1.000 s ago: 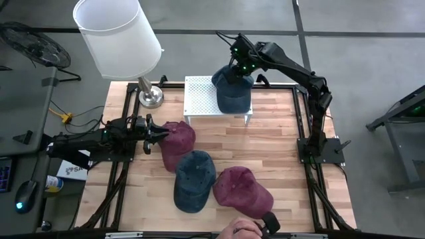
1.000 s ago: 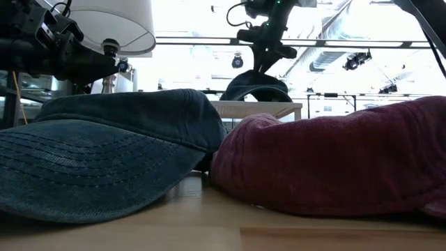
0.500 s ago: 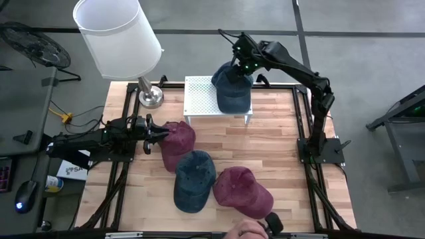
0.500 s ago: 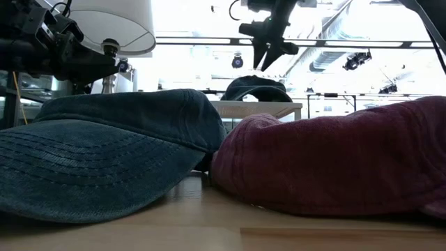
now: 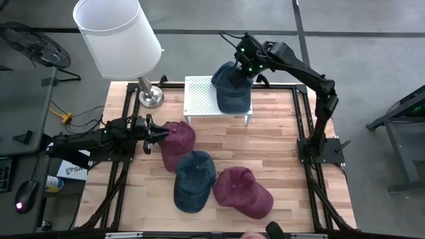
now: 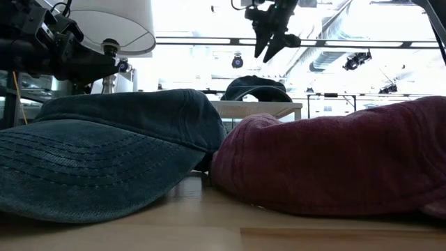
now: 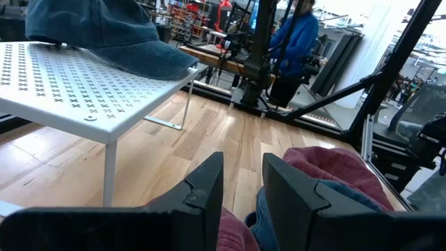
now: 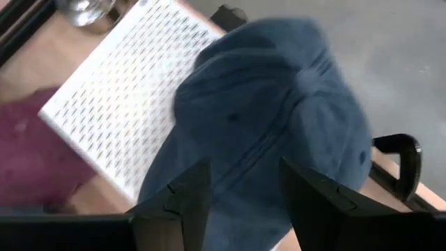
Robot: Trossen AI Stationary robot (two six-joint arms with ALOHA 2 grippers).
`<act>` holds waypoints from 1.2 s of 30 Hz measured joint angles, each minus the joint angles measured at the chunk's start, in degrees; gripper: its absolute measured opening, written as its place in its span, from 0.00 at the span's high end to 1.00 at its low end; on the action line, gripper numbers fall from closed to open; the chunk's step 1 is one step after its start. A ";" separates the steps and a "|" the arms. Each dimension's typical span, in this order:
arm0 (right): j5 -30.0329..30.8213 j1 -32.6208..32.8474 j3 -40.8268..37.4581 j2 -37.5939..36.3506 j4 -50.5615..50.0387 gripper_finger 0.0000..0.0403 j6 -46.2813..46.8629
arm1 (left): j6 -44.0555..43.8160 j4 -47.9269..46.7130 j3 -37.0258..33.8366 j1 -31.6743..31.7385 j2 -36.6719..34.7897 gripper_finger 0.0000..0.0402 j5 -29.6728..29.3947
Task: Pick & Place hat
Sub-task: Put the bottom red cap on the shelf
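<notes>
At the desk's (image 5: 265, 143) far edge the blue hat (image 5: 232, 89) is now lying freed on the white rack (image 5: 199, 98); the right hand (image 5: 246, 61), fingers wide, is rising clear, suggesting this placement is done, while the left hand (image 5: 151, 132), narrow and empty, is waiting beside a maroon hat (image 5: 178, 141)

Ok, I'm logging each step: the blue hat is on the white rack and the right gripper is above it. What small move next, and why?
Probably lift the right gripper a bit higher and draw it back from the rack. Its jaws stand open, clear above the blue hat, which rests on the rack unheld, so this placement looks done. Three hats remain on the table; the left gripper waits beside a red hat.
</notes>
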 joint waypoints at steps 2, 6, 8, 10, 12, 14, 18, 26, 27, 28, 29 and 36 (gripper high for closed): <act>-0.64 0.75 0.00 -0.58 -1.33 0.60 -1.03 | 0.00 0.00 -0.01 -0.01 0.01 0.75 -0.01; -1.06 2.22 0.00 -1.93 -3.31 0.61 -2.21 | 0.00 0.00 -0.01 0.00 0.00 0.75 0.01; -1.13 3.12 0.00 -2.66 -4.40 0.61 -2.86 | 0.00 0.00 -0.01 0.01 0.01 0.75 0.01; -1.37 4.15 0.00 -3.49 -6.13 0.61 -3.84 | 0.00 0.00 -0.01 0.01 0.00 0.75 0.00; -1.76 5.47 0.00 -4.24 -8.28 0.61 -4.93 | 0.00 0.00 0.00 -0.01 0.00 0.75 0.01; -1.74 6.97 0.00 -4.92 -10.19 0.61 -5.98 | 0.00 0.00 -0.01 -0.01 -0.01 0.75 0.01; 0.21 10.25 0.00 -6.06 -11.61 0.61 -6.16 | 0.00 0.00 0.00 -0.01 0.00 0.75 0.01; 0.84 16.52 0.00 -8.61 -14.66 0.62 -5.95 | 0.00 0.00 0.00 0.01 0.00 0.75 0.01; 1.38 17.38 0.00 -8.83 -15.22 0.62 -5.96 | 0.00 0.00 -0.01 0.01 0.00 0.75 -0.01; 1.95 18.26 0.00 -9.19 -15.91 0.62 -5.97 | 0.00 0.00 -0.01 0.01 0.01 0.75 0.00; 2.51 19.15 0.00 -9.56 -16.69 0.62 -5.96 | 0.00 0.00 -0.01 0.00 0.01 0.75 0.01; 3.18 27.22 -3.19 -14.06 -17.04 0.62 -2.51 | 0.00 0.00 0.00 0.00 0.00 0.75 0.00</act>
